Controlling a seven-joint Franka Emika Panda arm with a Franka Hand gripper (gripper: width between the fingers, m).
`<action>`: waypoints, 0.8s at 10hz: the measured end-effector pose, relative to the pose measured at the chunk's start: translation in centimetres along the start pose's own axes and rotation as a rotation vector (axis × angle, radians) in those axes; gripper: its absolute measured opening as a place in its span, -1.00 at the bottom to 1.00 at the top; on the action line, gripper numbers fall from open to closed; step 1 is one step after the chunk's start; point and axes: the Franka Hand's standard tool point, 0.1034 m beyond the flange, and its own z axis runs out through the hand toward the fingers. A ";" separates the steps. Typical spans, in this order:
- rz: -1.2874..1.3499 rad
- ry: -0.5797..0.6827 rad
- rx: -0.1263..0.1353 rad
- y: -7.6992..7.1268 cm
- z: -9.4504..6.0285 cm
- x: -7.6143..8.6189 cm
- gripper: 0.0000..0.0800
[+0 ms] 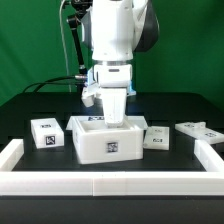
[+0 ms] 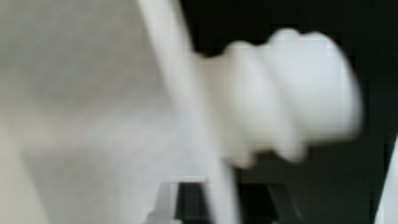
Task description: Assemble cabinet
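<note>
The cabinet is a large white open-topped box with a tag on its front, standing at the middle of the black table. My gripper reaches straight down into its top opening at the back wall. In the wrist view, very close and blurred, a white panel of the cabinet fills one side, and a round ribbed white peg juts from it. The panel's edge runs between my two dark fingers, which sit tight on either side of it. My gripper is shut on that wall.
A small white tagged block lies at the exterior view's left of the cabinet. Two flatter white tagged parts lie at its right. A low white border rail runs along the front and both sides.
</note>
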 end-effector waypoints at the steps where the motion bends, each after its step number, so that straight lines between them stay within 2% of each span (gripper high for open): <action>1: 0.000 0.000 0.000 0.0 0.0 0.0 -0.91; 6: 0.000 0.000 0.001 0.0 0.0 0.0 -0.91; 7: -0.005 -0.004 0.006 0.9 0.0 0.1 -0.91; 8: -0.006 -0.002 -0.010 2.2 0.0 0.2 -0.91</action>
